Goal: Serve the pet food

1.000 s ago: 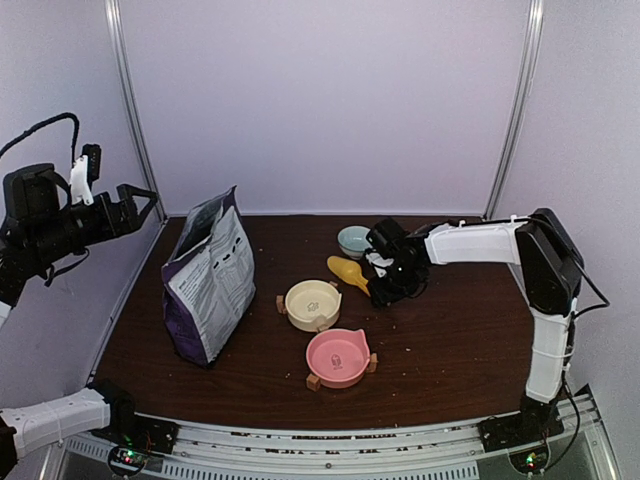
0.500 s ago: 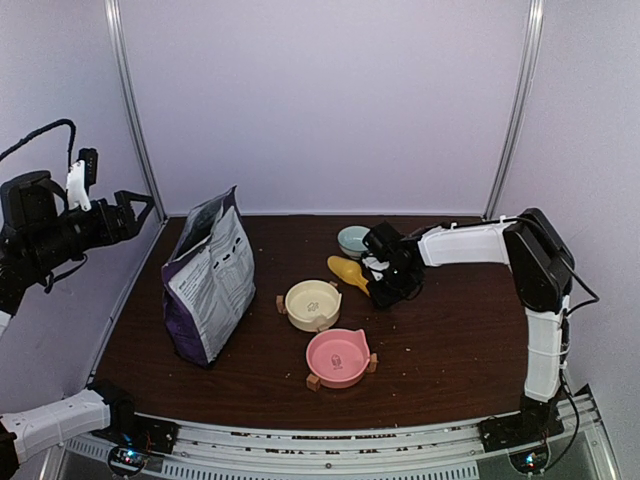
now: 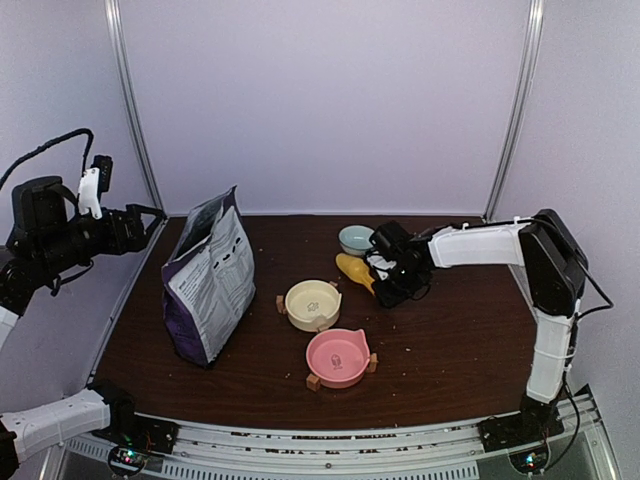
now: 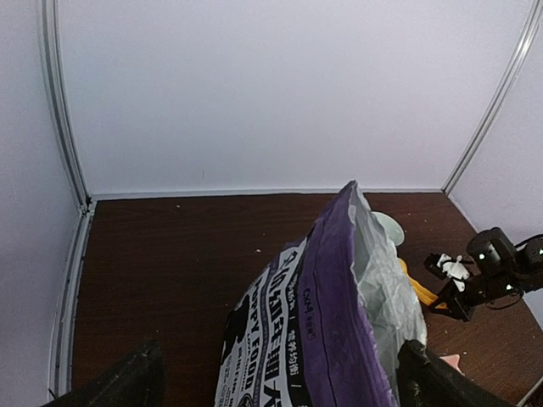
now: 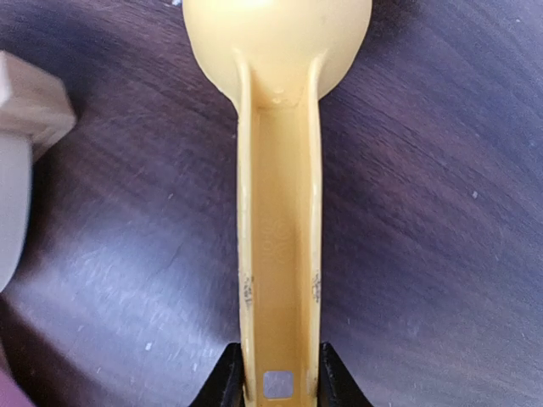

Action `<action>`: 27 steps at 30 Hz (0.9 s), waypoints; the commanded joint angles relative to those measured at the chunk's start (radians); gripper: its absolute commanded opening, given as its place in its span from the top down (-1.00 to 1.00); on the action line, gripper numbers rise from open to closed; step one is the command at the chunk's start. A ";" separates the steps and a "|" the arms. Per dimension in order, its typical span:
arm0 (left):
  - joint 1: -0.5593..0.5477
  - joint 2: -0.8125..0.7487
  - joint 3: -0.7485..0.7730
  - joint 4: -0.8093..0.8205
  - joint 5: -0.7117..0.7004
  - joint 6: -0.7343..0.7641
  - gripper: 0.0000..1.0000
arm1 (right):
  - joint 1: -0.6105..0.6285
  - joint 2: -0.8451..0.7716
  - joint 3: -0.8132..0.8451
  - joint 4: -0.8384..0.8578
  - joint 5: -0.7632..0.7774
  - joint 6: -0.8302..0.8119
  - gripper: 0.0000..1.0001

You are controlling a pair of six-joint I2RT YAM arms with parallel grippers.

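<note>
Pinching scoop handle (image 5: 277, 212) at frame bottom, R fingers (image 5: 222, 386) narrower than before; L fingers (image 4: 119, 386) wide; kibble hidden.

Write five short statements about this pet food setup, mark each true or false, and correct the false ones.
1. The right gripper has its fingers against both sides of the yellow scoop handle. True.
2. The bag lies flat on its side. False: it stands upright with its top open.
3. The left gripper grips the bag. False: it is open in the air to the left of the bag and holds nothing.
4. The pink bowl sits nearer the arm bases than the cream bowl. True.
5. Only two bowls are out. False: there are three, with a pale blue bowl behind the scoop.
</note>
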 commanded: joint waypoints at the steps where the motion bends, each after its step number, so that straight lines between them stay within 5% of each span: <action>1: 0.007 0.020 -0.011 0.090 0.092 0.076 -0.95 | -0.009 -0.139 -0.032 0.011 -0.027 0.021 0.66; 12: -0.035 0.018 -0.076 0.380 0.361 0.212 -0.92 | -0.009 -0.526 -0.150 -0.070 -0.318 0.168 0.72; 27: -0.315 0.157 -0.098 0.520 0.395 0.298 -0.89 | 0.037 -0.818 -0.153 -0.240 -0.809 0.301 0.73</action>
